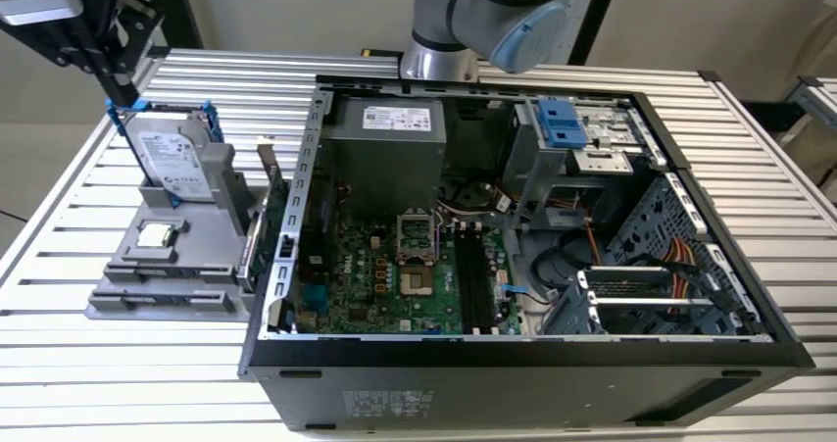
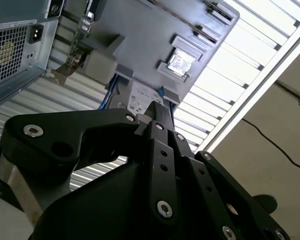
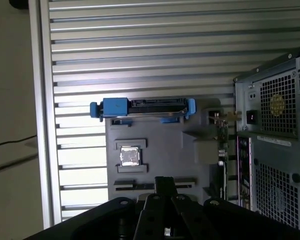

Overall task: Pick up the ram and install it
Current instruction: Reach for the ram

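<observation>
While the gripper (image 1: pixel 127 94) hangs over the hard drive (image 1: pixel 174 158) at the tray's (image 1: pixel 196 263) far end, you see its jaws closed together.

Robotics lab or test cell, not a home or office. An industrial robot arm (image 1: pixel 491 11) stands at the far edge of a slatted aluminium table (image 1: pixel 131 364), and its black claw (image 1: pixel 125 95) hangs above the table. On the table sits an open desktop computer case (image 1: pixel 523 368) with a bare motherboard (image 1: pixel 379 275). Beside it a grey parts fixture (image 1: pixel 144 290) holds a hard drive (image 1: pixel 176 163) and a processor chip (image 1: pixel 157 234) in fitted seats. Bare floor (image 3: pixel 10 75) with a loose cable (image 3: pixel 12 144).
</observation>
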